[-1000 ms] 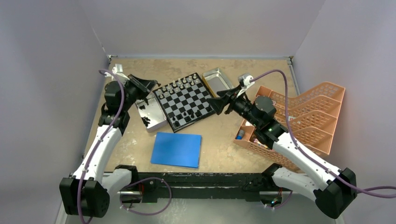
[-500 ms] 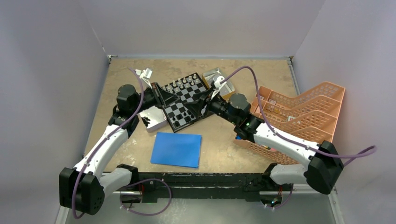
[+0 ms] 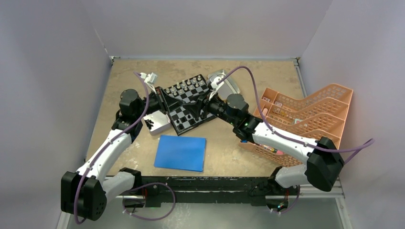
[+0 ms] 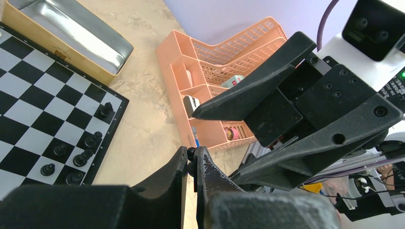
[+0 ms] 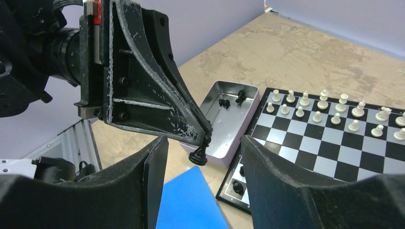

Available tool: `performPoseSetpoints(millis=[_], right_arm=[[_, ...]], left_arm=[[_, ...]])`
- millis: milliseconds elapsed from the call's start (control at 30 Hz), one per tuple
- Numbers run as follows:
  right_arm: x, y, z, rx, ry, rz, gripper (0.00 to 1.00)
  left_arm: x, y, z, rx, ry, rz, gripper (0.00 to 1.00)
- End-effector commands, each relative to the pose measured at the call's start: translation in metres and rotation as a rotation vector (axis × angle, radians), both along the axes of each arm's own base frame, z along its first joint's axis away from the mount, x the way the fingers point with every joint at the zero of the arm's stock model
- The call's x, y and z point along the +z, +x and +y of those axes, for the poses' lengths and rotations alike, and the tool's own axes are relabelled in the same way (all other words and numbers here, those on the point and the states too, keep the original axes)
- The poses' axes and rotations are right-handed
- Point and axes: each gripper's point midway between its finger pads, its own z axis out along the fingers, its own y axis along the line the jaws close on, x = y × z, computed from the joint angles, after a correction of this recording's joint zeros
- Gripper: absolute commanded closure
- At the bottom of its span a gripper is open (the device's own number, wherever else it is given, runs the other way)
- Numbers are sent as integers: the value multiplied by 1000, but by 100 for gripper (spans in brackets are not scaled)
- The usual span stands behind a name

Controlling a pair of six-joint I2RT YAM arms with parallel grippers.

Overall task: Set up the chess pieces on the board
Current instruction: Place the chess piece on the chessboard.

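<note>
changed since a second ago: both arms have swung inward from either side of the board and now meet tip to tip above it. the things on the tabletop [image 3: 267,71] lie as before.

1. blue sheet [image 3: 180,152]: flat, close to the tabletop's near edge, left of centre.
2. metal tray [image 5: 224,138]: lies along the board's left edge, just beside it; a few loose black pieces [image 5: 224,101] inside.
3. board [image 5: 315,143]: mid-tabletop, set at an angle to the edges. standing black pieces [image 4: 81,158] are scattered along its near rows; white pieces [image 5: 325,107] fill its two far rows.
4. left gripper [image 4: 191,164]: raised above the board, fingers pinched together on the top of a black chess piece [image 5: 198,155], which hangs base down, clear of the surface.
5. right gripper [image 5: 204,143]: faces the left one with its fingers spread apart, one on each side of the hanging piece, touching neither it nor the other gripper; it holds nothing.
6. second metal tray [image 4: 71,36]: at the board's far right edge.
7. orange basket [image 3: 310,114]: along the tabletop's right edge, with small items in its compartments.
</note>
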Motion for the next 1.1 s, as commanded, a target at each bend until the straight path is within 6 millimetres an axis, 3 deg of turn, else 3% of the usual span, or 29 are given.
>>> performPoseSetpoints(millis=[0,267,700,867,1067], right_arm=[[32,-4,7,21,59,-81,41],[20,-4,8,20,51,-53,50],[6,3,17,5,20,1,51],[6,6,17,-6,28,-6,67],[21,4,6,-33,79,-67,92]], left_arm=[[20,-3,0,-13,-11,-112,100],[19,-2,0,-5,-21,-106,100],[24,-3,1,3,-30,-114,100],[24,-7,0,-14,-29,-113,100],[19,-11,1,-25,7,-93,100]])
